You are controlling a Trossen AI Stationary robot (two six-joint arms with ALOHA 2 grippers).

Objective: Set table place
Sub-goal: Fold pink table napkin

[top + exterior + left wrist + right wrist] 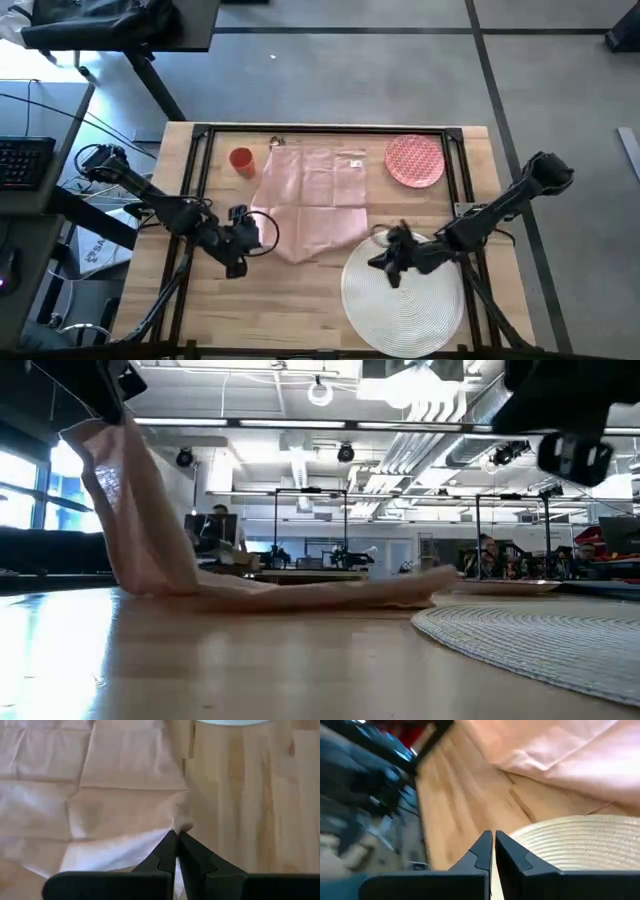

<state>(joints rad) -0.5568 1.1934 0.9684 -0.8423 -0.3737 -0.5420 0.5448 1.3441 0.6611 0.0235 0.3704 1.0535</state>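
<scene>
Though flat from above, napkin point(150, 550) corner raised in low view.

My left arm reaches in from the table's left side with its gripper point(262, 232) pinched tight and raised off the surface, while my right arm stretches in from the right, its gripper point(383, 262) raised with fingers point(482, 852) pressed together.

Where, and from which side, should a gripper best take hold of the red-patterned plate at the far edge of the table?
Probably at the rim. The plate lies flat on the table, so only its thin edge offers a grip. Come from above on the side facing the right gripper, away from the napkin, one jaw over the rim and one outside.
</scene>
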